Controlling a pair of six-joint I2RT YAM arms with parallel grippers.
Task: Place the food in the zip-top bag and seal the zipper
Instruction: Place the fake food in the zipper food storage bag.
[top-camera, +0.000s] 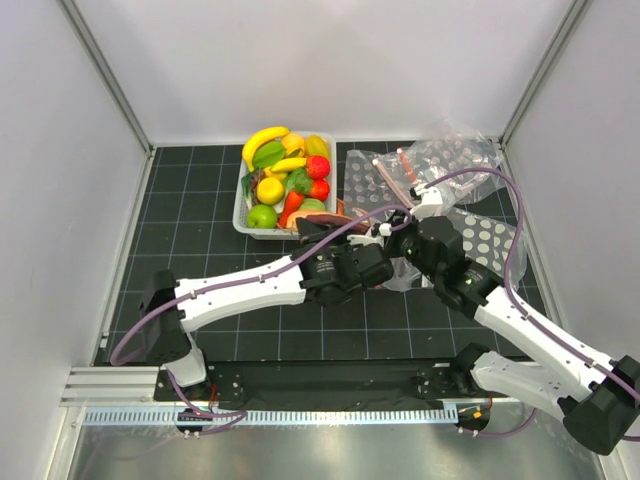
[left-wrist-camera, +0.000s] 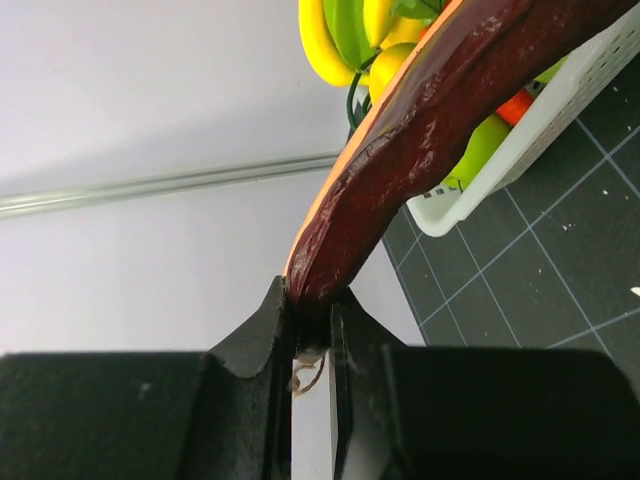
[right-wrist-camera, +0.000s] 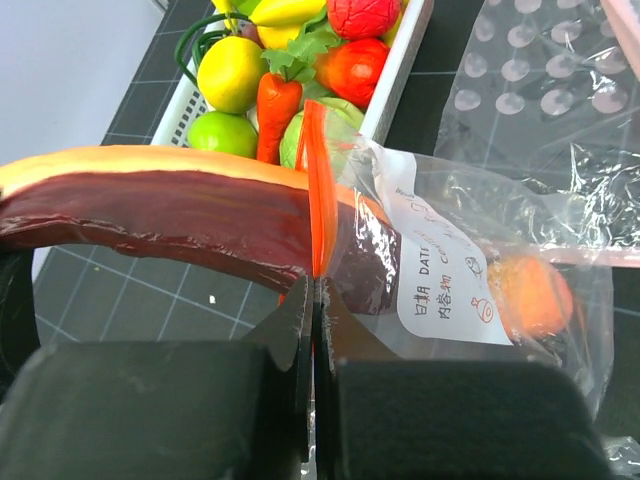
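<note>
1. The zip-top bag (right-wrist-camera: 470, 205) has one white label (right-wrist-camera: 440, 270). It reads "DATE" next to some Chinese signs. Below that is one more line of Chinese signs and a tiny drawing.
2. The right pincer (right-wrist-camera: 313, 290) is pressed together on the zipper (right-wrist-camera: 315, 190) at the bag's mouth. The orange-red strip runs up from the pincer toward 12 o'clock.
3. The left pincer (left-wrist-camera: 312, 300) is clamped on one end of the brown-purple oblong (right-wrist-camera: 160, 215). The other end pokes in through the bag's mouth and lies under the clear plastic, at 9 o'clock from the label.
4. One orange-red piece (right-wrist-camera: 530, 295) is inside the bag, at 3 o'clock from the label.
5. One white tub (right-wrist-camera: 400, 70) sits on the dark worktop (right-wrist-camera: 110, 290), at 11 o'clock from the bag.
6. In the tub I count one yellow lemon (right-wrist-camera: 230, 70), one green lime (right-wrist-camera: 220, 135), one carrot (right-wrist-camera: 276, 110), two red pieces (right-wrist-camera: 355, 65) and one pale green piece (right-wrist-camera: 340, 120).
7. From above I also count two yellow bananas (top-camera: 265, 138) at the tub's 12 o'clock end.
8. A second dotted bag (right-wrist-camera: 540, 80) lies flat at 1 o'clock from the held bag. The view from above shows more clear plastic there, and I cannot tell how many bags it is.
</note>
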